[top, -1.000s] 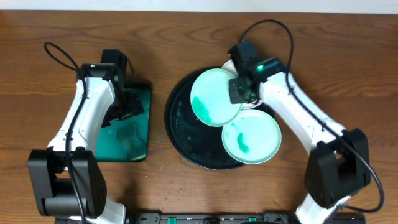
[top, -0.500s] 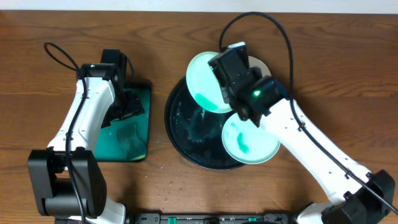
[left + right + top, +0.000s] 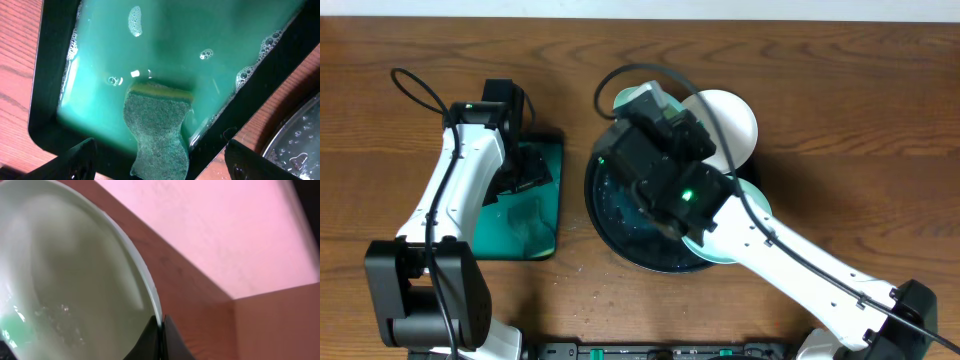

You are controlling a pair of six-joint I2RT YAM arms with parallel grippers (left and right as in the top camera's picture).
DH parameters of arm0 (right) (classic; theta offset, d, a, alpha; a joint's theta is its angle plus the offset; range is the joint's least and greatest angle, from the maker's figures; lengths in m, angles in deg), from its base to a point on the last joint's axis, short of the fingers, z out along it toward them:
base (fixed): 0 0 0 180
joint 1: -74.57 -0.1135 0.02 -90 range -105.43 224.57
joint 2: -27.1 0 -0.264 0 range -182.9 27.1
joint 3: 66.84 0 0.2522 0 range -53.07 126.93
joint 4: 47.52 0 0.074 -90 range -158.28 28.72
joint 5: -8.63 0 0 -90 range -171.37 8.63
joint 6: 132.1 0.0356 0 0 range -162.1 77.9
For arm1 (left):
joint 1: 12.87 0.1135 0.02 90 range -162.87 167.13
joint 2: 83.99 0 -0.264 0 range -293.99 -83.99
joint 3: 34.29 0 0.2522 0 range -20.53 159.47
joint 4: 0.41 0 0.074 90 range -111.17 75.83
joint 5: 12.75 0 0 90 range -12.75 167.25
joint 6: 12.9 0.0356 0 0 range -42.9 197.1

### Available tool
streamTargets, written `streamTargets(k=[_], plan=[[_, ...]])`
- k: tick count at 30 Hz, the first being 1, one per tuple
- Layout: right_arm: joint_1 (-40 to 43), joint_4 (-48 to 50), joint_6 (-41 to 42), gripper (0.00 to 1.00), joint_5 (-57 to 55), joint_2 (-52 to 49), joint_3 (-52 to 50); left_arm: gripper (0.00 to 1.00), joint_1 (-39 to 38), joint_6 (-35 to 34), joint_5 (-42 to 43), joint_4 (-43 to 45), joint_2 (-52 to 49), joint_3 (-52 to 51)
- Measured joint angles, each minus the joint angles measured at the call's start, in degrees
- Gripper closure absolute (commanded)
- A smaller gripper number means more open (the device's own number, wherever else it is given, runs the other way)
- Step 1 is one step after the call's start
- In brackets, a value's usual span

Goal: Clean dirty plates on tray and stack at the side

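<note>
1. a wet pale-mint plate (image 3: 75, 280), green smear at its lower edge, is pinched by the rim in the right claw (image 3: 161, 330), whose fingers are closed thin on it.
2. round, with no long axis, it is tipped up on edge above the far left side of the black tray (image 3: 605, 200).
3. a white plate (image 3: 730, 115) overlaps the tray's far right rim; a mint plate (image 3: 757, 193) lies near right, mostly under the right arm (image 3: 790, 260).
4. the left claw (image 3: 162, 165), spread wide and holding nothing, hangs over a sponge (image 3: 157, 125) in the soapy green tray (image 3: 50, 75).
5. bare table (image 3: 880, 120) lies to the right of the black tray.
</note>
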Motion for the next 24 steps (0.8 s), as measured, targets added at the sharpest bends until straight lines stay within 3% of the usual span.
streamTargets(k=[16,24], plan=[[-5.5,1.9,-19.8,0.99,-9.9,0.0,0.0,0.18,0.0,0.0,0.0,-0.2,0.0,0.0],[-5.5,2.6,-23.6,0.99,-11.3,0.0,0.0,0.18,0.0,0.0,0.0,-0.6,0.0,0.0]])
